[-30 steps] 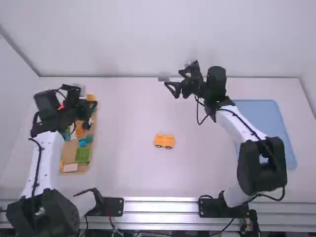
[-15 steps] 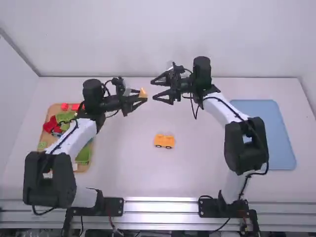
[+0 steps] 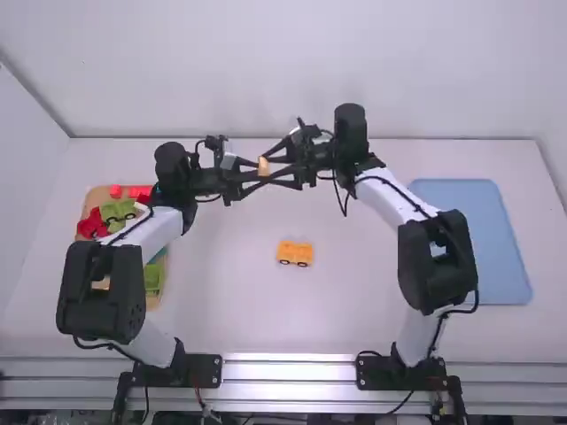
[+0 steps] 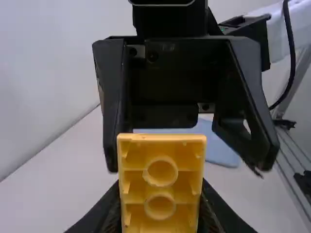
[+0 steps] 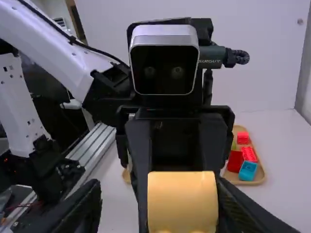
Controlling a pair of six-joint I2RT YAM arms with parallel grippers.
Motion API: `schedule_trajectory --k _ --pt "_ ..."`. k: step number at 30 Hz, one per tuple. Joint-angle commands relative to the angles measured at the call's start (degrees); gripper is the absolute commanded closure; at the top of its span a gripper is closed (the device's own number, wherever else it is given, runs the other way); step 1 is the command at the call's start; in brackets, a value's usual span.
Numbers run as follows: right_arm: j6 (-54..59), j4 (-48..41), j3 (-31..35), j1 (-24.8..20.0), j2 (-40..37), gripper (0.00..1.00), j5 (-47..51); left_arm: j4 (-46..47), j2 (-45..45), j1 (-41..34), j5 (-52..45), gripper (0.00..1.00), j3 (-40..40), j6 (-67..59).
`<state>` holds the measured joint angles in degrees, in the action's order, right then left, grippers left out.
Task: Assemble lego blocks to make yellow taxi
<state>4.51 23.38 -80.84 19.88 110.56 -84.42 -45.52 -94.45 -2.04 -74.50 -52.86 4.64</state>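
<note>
The left tool (image 4: pixel 160 208) is closed onto a yellow toy block (image 5: pixel 182 199), a finger pressed to either side, while the right tool (image 5: pixel 158 187) has its half-open fingers closing around the same block and seems to grip nothing itself. This looks like a mid-air handover: the right tool probably has to close squarely before the left one lets go, since an early release could drop the block. The block has a hollow underside with two round tubes, turned toward the left wrist camera, and a plain, smooth face toward the right one; it is held above the counter (image 3: pixel 221 292). Nearer the arm bases, the yellow vehicle base (image 3: pixel 295 253) sits upright on the counter, dark wheels showing, and likely receives the block later, so assembly seems only partly done. Farther out lie the wooden parts tray (image 5: pixel 257 180) with its red bricks (image 5: pixel 234 161) and the blue tray (image 3: pixel 496 248).
</note>
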Motion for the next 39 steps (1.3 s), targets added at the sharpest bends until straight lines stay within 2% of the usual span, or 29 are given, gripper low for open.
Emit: schedule_trajectory --k 1,11,12,14,17,18,23,25,28,33,35,39 --pt "0.22 0.24 -1.70 0.79 0.72 0.44 2.12 -0.35 -0.26 -0.11 -1.07 0.91 -0.81 1.60" --pt "0.24 0.24 -1.70 0.94 0.72 0.72 2.19 -0.37 -0.26 -0.46 -1.11 0.87 -0.81 1.57" --pt "0.24 0.24 -1.70 0.94 0.72 0.72 2.19 -0.37 -0.26 -0.46 -1.11 0.87 -0.81 1.57" --pt "0.31 0.26 -1.70 0.63 0.72 0.78 2.21 -0.24 -0.26 -0.44 -1.16 0.72 -0.81 1.55" --pt "0.24 0.72 -1.70 0.63 0.72 0.83 2.89 -0.24 -0.26 -0.44 -1.11 0.35 -0.81 1.55" --pt "-0.61 0.70 -1.70 0.24 0.70 0.85 4.98 -0.22 -0.26 -0.44 -1.11 0.01 -0.81 1.57" --pt "-9.64 0.46 -1.70 -2.36 0.22 0.87 22.21 2.47 -0.26 0.17 0.63 0.01 -0.81 1.53" --pt "-9.42 -8.26 -1.70 -3.93 -2.62 0.93 35.19 8.11 -0.26 0.04 7.34 0.01 -0.81 0.02" --pt "-5.84 -19.85 -1.73 -3.98 -6.67 0.95 49.40 14.64 -0.26 0.11 14.08 0.01 -0.81 -4.52" --pt "-4.85 -43.12 -1.70 0.68 -13.97 0.92 79.21 21.90 -0.26 0.13 29.55 0.01 -0.81 -6.60" --pt "-9.14 -52.06 -1.70 2.51 -14.67 0.91 84.78 22.43 -0.26 0.11 32.33 0.01 -0.81 -6.62" --pt "-19.15 -66.07 -1.68 3.61 -12.74 0.91 85.77 22.05 -0.26 0.11 33.55 0.01 -0.81 -6.60"
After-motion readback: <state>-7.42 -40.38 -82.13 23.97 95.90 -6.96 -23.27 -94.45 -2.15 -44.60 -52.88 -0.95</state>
